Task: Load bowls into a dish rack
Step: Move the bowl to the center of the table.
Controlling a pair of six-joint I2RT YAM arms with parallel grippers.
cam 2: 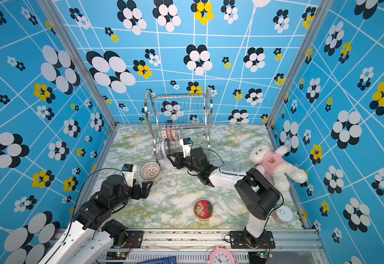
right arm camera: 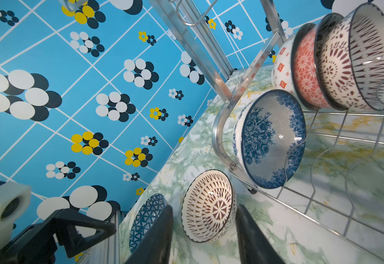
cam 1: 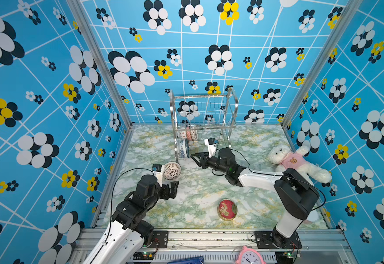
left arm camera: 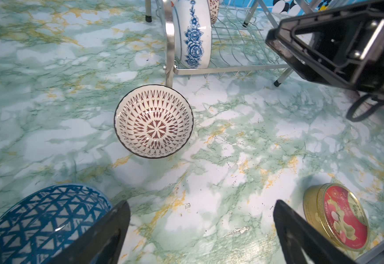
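Four bowls [right arm camera: 337, 66] are seated in the dish rack [cam 1: 200, 96], while a brown-patterned bowl [left arm camera: 153, 121] and a blue-latticed bowl [left arm camera: 42, 219] are left on the bench [cam 1: 200, 189]; the left end effector [left arm camera: 200, 203] and right end effector [right arm camera: 204, 212] are held spread, empty.

A robot test cell in a lab, not a home. The walls [cam 1: 49, 91] are printed blue flower panels held by aluminium posts [cam 1: 100, 64], and the table [cam 1: 197, 189] wears marble-look film. Two arms [cam 1: 255, 179] are bolted to a metal rail [cam 1: 209, 235] at the near edge. Loose household things stand about: a dish rack [cam 1: 171, 114], teddy [cam 1: 293, 161], tin [cam 1: 227, 209] and clock [cam 1: 250, 257].
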